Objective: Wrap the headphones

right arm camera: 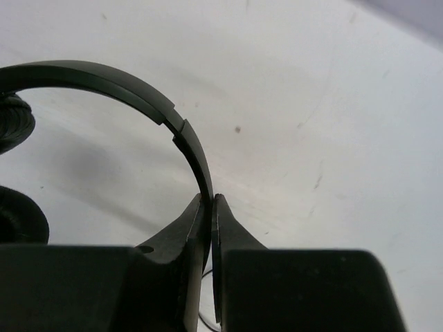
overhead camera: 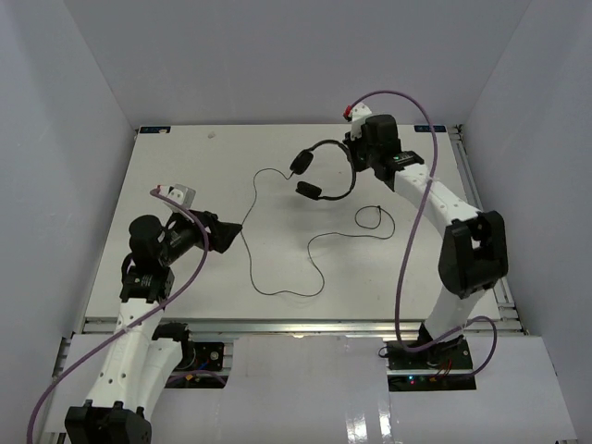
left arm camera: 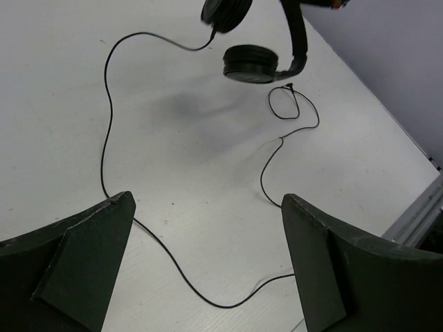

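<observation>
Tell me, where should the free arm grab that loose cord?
Probably the long straight stretch of cord right beside the open left gripper. It lies flat on the table, so come down from above, straddling it crosswise.
</observation>
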Controlling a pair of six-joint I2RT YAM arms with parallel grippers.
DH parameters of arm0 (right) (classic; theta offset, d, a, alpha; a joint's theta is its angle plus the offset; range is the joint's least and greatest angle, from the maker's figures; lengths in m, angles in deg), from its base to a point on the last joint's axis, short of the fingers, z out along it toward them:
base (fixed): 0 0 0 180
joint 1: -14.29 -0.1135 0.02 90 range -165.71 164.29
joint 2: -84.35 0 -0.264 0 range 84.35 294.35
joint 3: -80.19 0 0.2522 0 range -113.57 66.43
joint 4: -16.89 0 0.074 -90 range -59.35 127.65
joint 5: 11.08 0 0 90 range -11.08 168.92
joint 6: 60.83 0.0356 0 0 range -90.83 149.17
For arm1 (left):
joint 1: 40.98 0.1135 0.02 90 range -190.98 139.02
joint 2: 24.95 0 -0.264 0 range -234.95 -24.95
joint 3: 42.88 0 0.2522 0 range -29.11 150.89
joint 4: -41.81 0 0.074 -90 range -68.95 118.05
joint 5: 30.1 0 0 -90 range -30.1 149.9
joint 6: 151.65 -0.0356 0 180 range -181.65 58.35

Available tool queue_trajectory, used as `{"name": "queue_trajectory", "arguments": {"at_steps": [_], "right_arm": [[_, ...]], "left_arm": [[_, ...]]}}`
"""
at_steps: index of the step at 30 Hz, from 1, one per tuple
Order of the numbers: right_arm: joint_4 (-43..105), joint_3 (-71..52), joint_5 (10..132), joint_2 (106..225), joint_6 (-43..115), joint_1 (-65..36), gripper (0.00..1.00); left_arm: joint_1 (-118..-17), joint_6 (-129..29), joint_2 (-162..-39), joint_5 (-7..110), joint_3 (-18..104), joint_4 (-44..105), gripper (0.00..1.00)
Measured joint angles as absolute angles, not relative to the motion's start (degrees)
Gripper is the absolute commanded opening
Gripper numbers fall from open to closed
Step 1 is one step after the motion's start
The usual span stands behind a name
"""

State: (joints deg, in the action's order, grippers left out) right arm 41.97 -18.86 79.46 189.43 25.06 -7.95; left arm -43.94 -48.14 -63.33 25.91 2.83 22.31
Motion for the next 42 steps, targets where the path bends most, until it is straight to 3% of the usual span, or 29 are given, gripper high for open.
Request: {"name": "queue_trajectory", "arguments": {"at_steps": [8,14,20,29,35,38,42], "right_arm": [[36.5,-10.9,71.5,168.5,12.0,-6.2,0.08],[41.6,-7.6,62.1,162.1,12.5,3.6,0.08],[46.1,-4.1,55.0,155.1,15.0,4.8,0.08],[48.2,-3.8,45.4,150.6,20.3,4.9,0.08],[49.3,-3.9,41.7,149.9,22.5,4.9,0.08],[49.8,-4.1,40.3,149.6,23.6,4.9,0.08],[50.7,-5.5,38.4,149.6,25.0,5.2,0.08]], "left_arm": [[-51.5,-48.8,-71.8,20.6,2.8,28.9,0.98],[-62.3,-53.6,-78.5,20.6,1.2,40.6,0.98],[-67.9,-55.5,-83.0,27.1,-5.8,56.6,0.98],[-72.5,-59.2,-90.5,38.2,-7.1,70.7,0.95],[-72.9,-59.3,-94.5,40.0,-7.1,76.4,0.81],[-73.4,-59.1,-97.0,40.1,-7.1,78.2,0.82],[-73.7,-59.3,-99.4,41.8,-7.8,80.9,0.89]]}}
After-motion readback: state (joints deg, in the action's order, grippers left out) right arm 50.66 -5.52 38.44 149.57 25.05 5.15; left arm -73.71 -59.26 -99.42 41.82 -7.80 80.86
